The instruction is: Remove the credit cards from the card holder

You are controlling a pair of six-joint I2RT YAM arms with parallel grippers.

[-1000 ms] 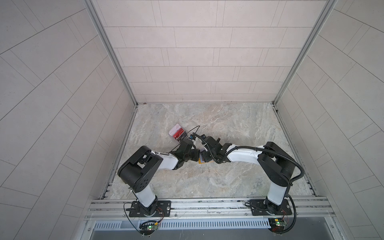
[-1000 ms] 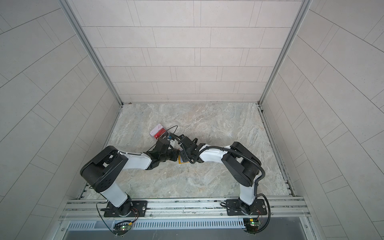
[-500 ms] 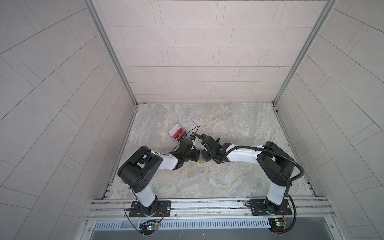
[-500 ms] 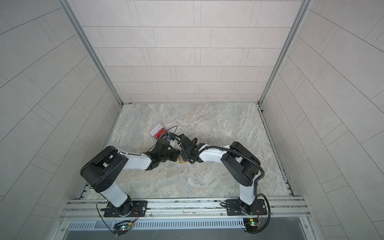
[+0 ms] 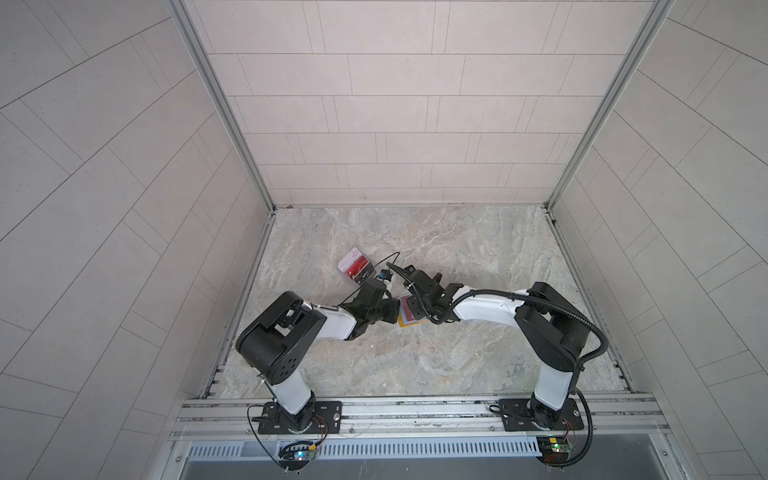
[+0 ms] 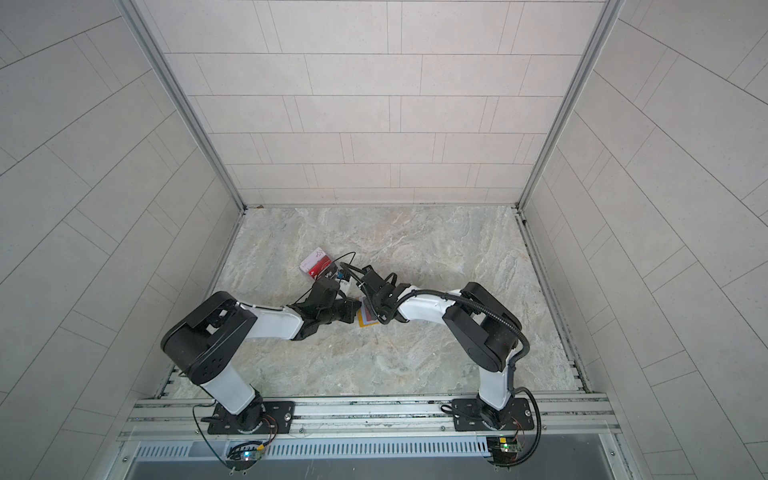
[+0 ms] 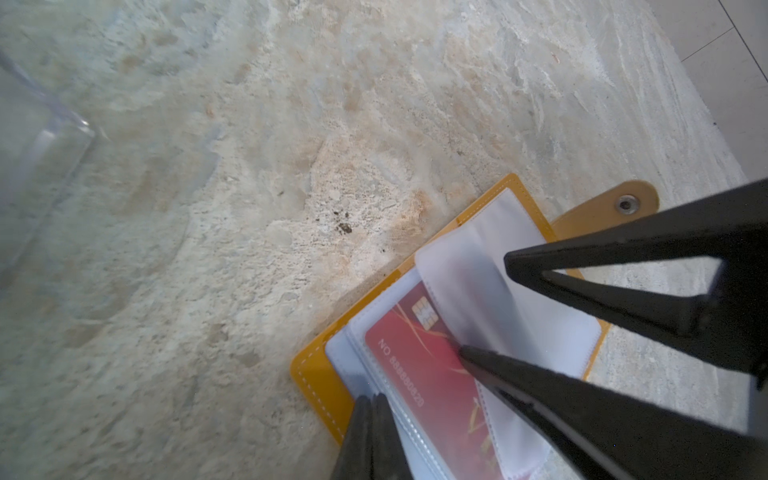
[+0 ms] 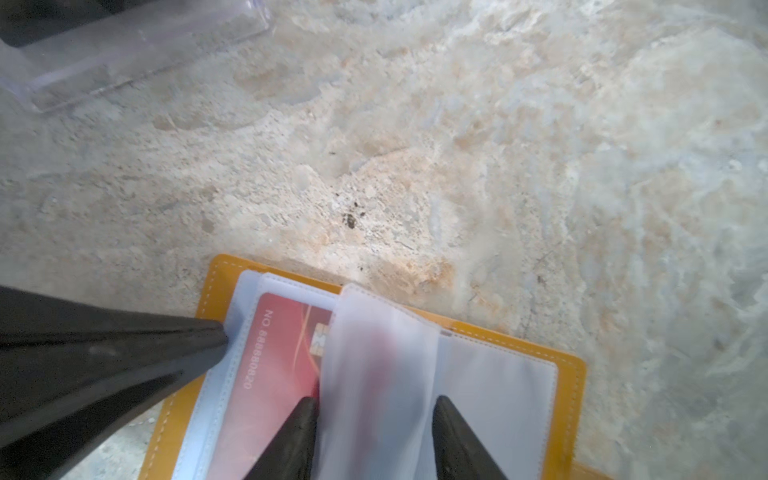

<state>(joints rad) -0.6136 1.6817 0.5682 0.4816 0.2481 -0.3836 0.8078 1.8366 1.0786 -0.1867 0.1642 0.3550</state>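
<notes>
Here, the open mustard card holder [image 8: 575, 374] lies flat on the marble table [image 5: 457, 353], between both arms. The left gripper [image 7: 371, 401] has its jaws together, tips resting on the sleeves' edge. The right gripper [image 8: 376, 401] has its jaws apart, astride one raised clear sleeve [image 8: 382, 332]. A red credit card [image 8: 278, 361] sits sleeved beneath. Farther back are a clear plastic box [image 8: 145, 45], loose red cards [image 5: 358, 266] and a whitish card [image 5: 352, 253]; whether these lie inside it is unclear.

card holder [image 7: 316, 374] cover: glossy mustard leather-look, white stitching. sleeves [image 7: 552, 332]: soft frosted clear plastic. credit card [image 7: 411, 357]: glossy red plastic, metallic chip. snap [image 7: 624, 204]: shiny metal. tabletop [image 7: 249, 187]: matt, rough stone look. box [image 8: 124, 50]: smooth clear plastic.
</notes>
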